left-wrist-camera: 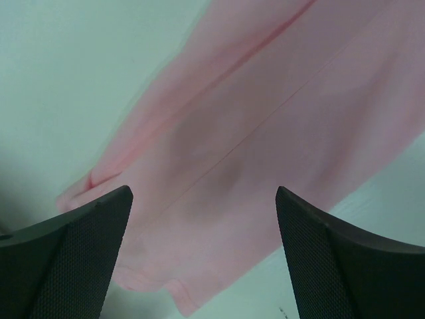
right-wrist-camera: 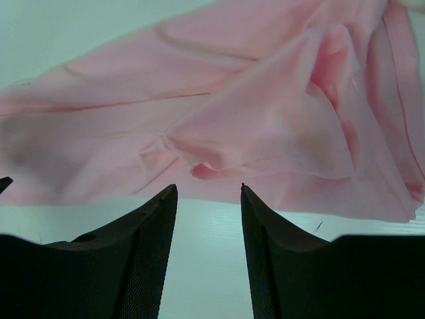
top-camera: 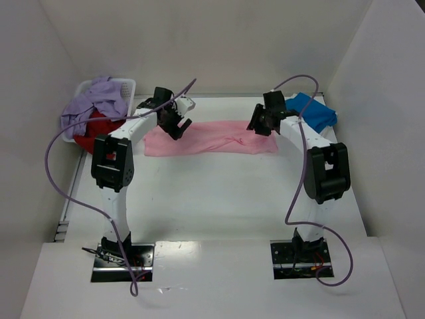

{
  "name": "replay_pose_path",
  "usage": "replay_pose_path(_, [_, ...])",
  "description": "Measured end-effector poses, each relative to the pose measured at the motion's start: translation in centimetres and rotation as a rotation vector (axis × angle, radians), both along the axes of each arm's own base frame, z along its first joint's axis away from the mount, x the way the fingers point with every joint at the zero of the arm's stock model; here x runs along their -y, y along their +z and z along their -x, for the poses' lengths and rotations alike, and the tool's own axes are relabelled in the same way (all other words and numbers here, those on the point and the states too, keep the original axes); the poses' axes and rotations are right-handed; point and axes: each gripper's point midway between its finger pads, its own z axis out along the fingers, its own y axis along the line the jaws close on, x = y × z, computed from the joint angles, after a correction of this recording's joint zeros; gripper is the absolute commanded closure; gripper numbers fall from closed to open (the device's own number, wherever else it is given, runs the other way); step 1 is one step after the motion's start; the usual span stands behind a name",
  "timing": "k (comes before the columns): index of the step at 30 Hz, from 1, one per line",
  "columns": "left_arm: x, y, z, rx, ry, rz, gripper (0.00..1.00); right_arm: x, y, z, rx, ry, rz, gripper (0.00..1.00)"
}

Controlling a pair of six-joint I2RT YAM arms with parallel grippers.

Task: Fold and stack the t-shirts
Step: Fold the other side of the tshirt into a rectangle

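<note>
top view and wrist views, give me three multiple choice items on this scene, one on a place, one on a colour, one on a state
1. Where does the blue t-shirt lie on the table?
A. near left corner
B. middle, between the arm bases
C. far right

2. The laid-out t-shirt is:
A. pink
B. lavender
C. green

3. The left claw is:
A. shut on cloth
B. open, holding nothing
C. shut on nothing

1 C: the top view shows it at the far right edge.
2 A: all three views show pink cloth.
3 B: the left wrist view shows it spread wide, with nothing gripped.
</note>
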Motion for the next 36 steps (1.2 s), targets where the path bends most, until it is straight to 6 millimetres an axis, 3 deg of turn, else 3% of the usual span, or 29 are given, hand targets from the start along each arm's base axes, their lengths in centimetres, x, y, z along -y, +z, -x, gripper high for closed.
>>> replay_pose_path(3, [-1.0,-3.4,0.3,-0.069,-0.001,-0.051,0.04,0.6,-1.6,0.4,-0.042,-0.03,0.021,0.51])
replay_pose_path(7, [-2.4,-6.5,0.9,-0.135,0.01,-0.113,0.04,0.9,-3.6,0.4,-0.08,-0.046,0.042,0.51])
replay_pose_path(13, [-2.8,-6.5,0.9,-0.137,0.01,-0.14,0.04,1.1,-6.9,0.6,-0.149,-0.052,0.066,0.51])
replay_pose_path(20, [-2.0,-6.8,2.1,-0.171,-0.029,-0.174,0.04,0.7,-9.3,-1.3,-0.177,-0.052,0.073,0.51])
replay_pose_path(36, [4.3,-7.6,14.8,-0.489,-0.075,-0.168,0.07,-0.4,-9.7,-5.2,-0.136,-0.043,0.068,0.51])
